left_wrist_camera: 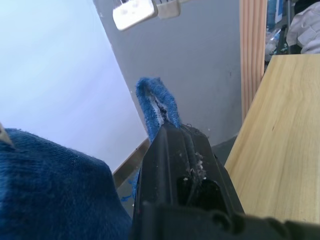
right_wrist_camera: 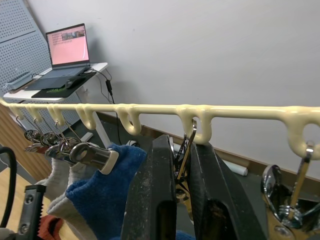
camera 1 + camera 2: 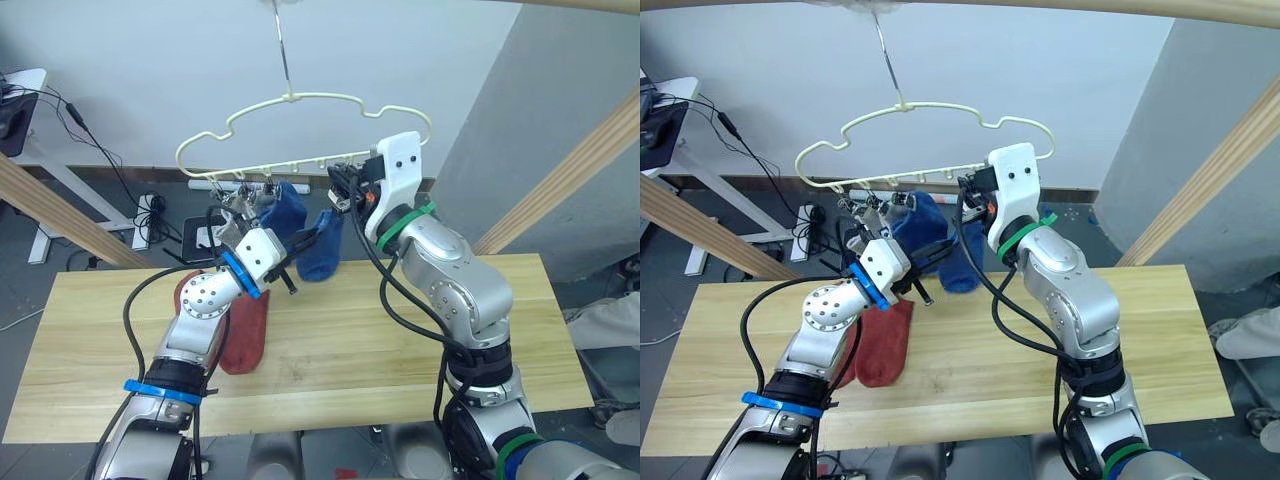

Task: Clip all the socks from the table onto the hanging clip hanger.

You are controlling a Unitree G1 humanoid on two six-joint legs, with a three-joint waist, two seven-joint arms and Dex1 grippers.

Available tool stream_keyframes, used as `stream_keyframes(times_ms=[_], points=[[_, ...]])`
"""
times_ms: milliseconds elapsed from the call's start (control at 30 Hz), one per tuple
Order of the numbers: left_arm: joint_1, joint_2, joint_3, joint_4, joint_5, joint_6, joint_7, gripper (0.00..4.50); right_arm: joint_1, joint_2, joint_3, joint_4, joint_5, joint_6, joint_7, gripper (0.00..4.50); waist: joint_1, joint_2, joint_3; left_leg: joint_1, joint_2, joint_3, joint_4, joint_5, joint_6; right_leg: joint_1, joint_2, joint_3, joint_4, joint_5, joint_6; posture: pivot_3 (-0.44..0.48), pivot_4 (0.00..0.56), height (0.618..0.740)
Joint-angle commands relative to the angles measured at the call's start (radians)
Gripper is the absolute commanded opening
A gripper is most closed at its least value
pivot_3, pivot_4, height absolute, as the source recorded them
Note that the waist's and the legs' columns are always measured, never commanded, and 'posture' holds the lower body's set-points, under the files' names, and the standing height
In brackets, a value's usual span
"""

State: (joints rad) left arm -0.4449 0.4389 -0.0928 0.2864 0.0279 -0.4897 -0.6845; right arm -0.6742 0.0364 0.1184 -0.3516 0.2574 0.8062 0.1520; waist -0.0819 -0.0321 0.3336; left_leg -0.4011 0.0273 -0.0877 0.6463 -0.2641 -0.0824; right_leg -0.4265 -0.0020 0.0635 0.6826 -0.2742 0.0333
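We see a wide table of pale yellowish wooden planks (image 3: 400, 350) standing before a white wall, with thick wooden poles slanting past it on both sides. Above its far edge hangs the pale yellow plastic clip hanger with a wavy outline (image 3: 300, 100), held by a slim metal hook, its lower bar carrying a row of small metal clips.

The right gripper (image 2: 182, 165) is raised to that bar, and its two black fingers are pressed together on one metal clip (image 2: 186, 150) that dangles from a loop of the bar. Just beside this gripper, toward the left arm, a blue ankle sock of soft fabric (image 3: 285, 212) hangs from a neighbouring clip, and light grey socks (image 2: 62, 182) hang further along the same way.

The left gripper (image 3: 288, 272) is held up below the bar, close to the right one. Its fingers are closed on the cuff of a second blue sock (image 3: 322, 245), which droops between the two grippers, directly under the right gripper's clip. In the left wrist view the cuff stands up just beyond the fingertips; how much fabric is pinched we cannot quite make out.

A rust-red sock (image 3: 882, 345) lies flat on the table beneath the left forearm, well below both grippers.
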Motion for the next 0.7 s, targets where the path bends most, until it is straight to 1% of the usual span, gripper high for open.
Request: stream_keyframes(times_ms=[33,267,700], points=[[-0.031,0.000,-0.003,-0.010,-0.015,-0.021,-0.002,0.00,-0.003,0.012,0.005,-0.077,0.028,-0.003,0.008,0.03,-0.001,0.000,0.000,0.000,0.000,0.000,0.000,0.000,0.000,0.000,0.000,0.000,0.000,0.000,0.000,-0.079,0.318,0.735],[-0.059,-0.006,-0.012,-0.014,-0.023,-0.030,-0.015,0.00,0.006,0.007,0.017,-0.078,0.028,0.002,0.012,0.03,-0.002,0.000,0.000,0.000,0.000,0.000,0.000,0.000,0.000,0.000,0.000,0.000,0.000,0.000,0.000,-0.078,0.314,0.735],[-0.068,-0.019,-0.007,-0.056,-0.051,-0.008,-0.003,0.00,0.017,-0.012,0.040,-0.065,0.007,-0.035,0.010,0.03,-0.002,0.000,0.000,0.000,0.000,0.000,0.000,0.000,0.000,0.000,0.000,0.000,0.000,0.000,0.000,-0.074,0.315,0.735]])
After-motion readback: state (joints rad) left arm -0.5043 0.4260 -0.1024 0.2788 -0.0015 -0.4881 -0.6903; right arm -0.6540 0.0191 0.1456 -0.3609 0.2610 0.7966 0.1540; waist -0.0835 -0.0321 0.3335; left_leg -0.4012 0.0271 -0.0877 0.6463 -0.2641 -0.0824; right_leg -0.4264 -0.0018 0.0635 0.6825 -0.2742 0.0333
